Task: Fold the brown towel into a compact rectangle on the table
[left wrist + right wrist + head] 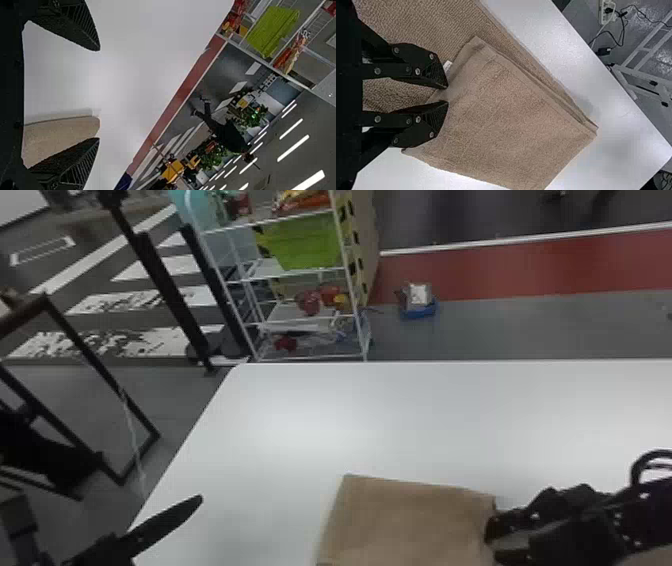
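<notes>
On the near part of the white surface (300,430), the towel (410,520) is lying in folded form — a tan, squarish piece with its near side running off the head view's bottom edge. The right hand (491,542) is reaching in to the towel's right side. In the right wrist view, that hand (447,94) is keeping its two fingertips nearly together, with the edge of the folded part lying between them. More towel is spreading flat beneath and beyond the fingers, and a small white tag (447,65) is poking out beside one of them. Along one side, the layers are lying almost edge to edge.

The left hand (165,517) is hovering over the surface's left side, well apart from the towel. Its fingers are standing wide apart in the left wrist view — nothing is sitting between their tips.

Past the far edge, a white rack (348,280) is standing on the floor, and a green bin (310,242) is resting in it.
</notes>
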